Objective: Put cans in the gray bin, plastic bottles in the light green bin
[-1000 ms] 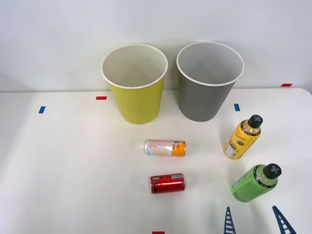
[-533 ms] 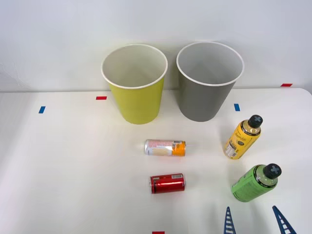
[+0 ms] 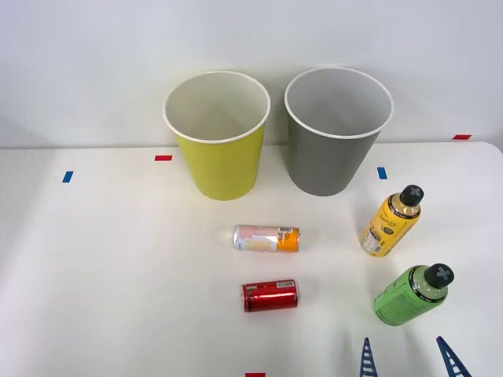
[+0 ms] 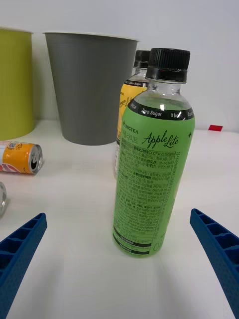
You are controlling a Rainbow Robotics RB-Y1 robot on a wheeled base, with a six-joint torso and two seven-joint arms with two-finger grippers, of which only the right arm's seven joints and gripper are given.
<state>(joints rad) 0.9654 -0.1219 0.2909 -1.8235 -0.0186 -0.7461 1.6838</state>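
Observation:
The green plastic bottle (image 3: 410, 294) (image 4: 152, 174) with a black cap stands upright at the table's front right, just beyond my right gripper (image 3: 407, 360) (image 4: 119, 259), which is open and holds nothing. Farther back stands the yellow bottle (image 3: 390, 222) (image 4: 128, 94). Two cans lie on their sides mid-table: the silver-pink one with an orange end (image 3: 266, 238) (image 4: 19, 156) and, nearer, the red one (image 3: 269, 295). At the back, the light green bin (image 3: 218, 135) (image 4: 15, 82) stands left of the gray bin (image 3: 336, 129) (image 4: 89, 87).
Small red and blue tape marks (image 3: 163, 158) dot the white table (image 3: 118, 275). A white wall rises behind the bins. The table's far left holds no objects.
My gripper's fingertips have slipped slightly lower toward the view's bottom edge. Bottles, cans and bins have not moved.

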